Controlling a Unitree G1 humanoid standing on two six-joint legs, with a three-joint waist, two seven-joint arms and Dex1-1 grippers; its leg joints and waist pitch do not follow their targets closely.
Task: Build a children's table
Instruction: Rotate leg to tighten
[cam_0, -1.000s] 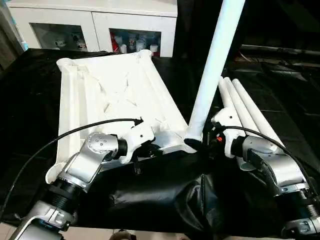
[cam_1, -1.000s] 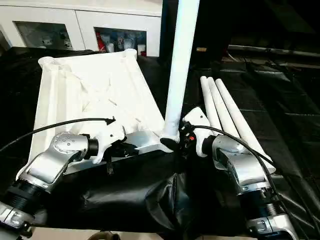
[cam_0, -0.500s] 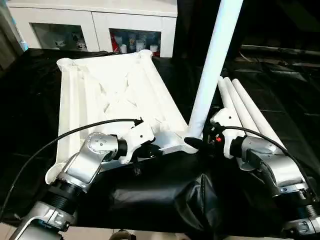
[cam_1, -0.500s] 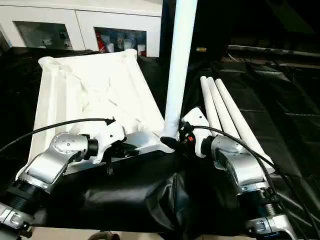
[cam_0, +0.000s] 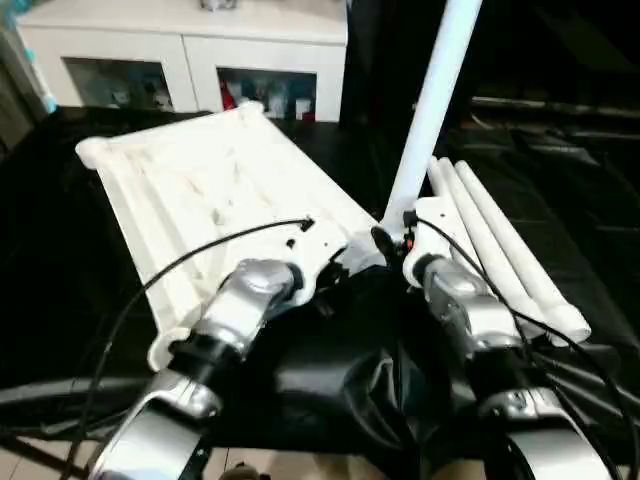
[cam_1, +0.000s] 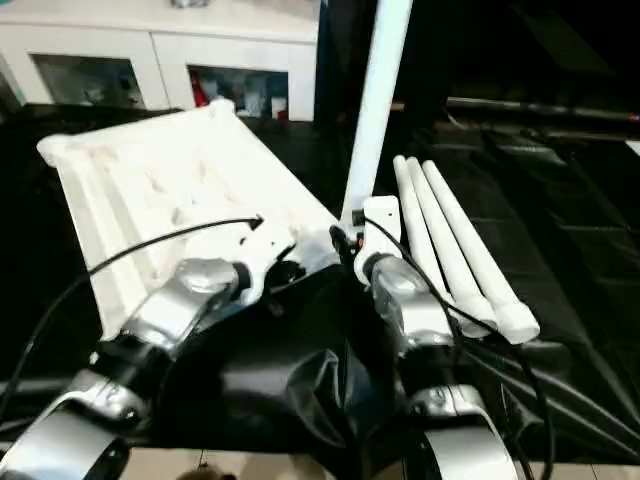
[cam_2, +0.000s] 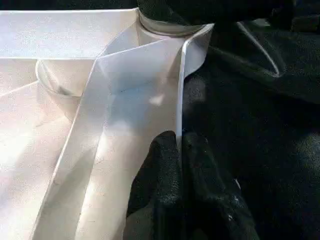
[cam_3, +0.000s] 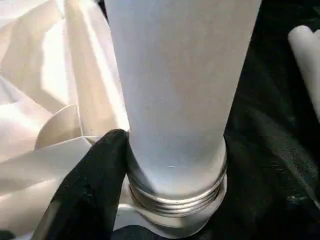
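Note:
The white tabletop (cam_0: 200, 180) lies upside down on black cloth, ribbed underside up. One white leg (cam_0: 432, 110) stands upright in its near right corner socket (cam_3: 175, 220). Three more legs (cam_0: 500, 250) lie side by side to the right. My left gripper (cam_2: 179, 142) is shut, pinching the tabletop's thin rim beside that corner. At the standing leg's base is my right gripper (cam_0: 385, 240), the leg between its jaws. One black finger (cam_3: 95, 190) presses against the threaded end of the leg. The other finger is lost against the dark cloth.
A white cabinet with glass doors (cam_0: 180, 60) stands behind the table. Black cloth (cam_0: 320, 380) covers the work surface and bunches up between my forearms. A black cable (cam_0: 200, 255) arcs over my left forearm.
The tabletop has turned a little, and both my arms have shifted. My right gripper's fingers have drawn in around the leg's base. My left gripper still holds the rim.

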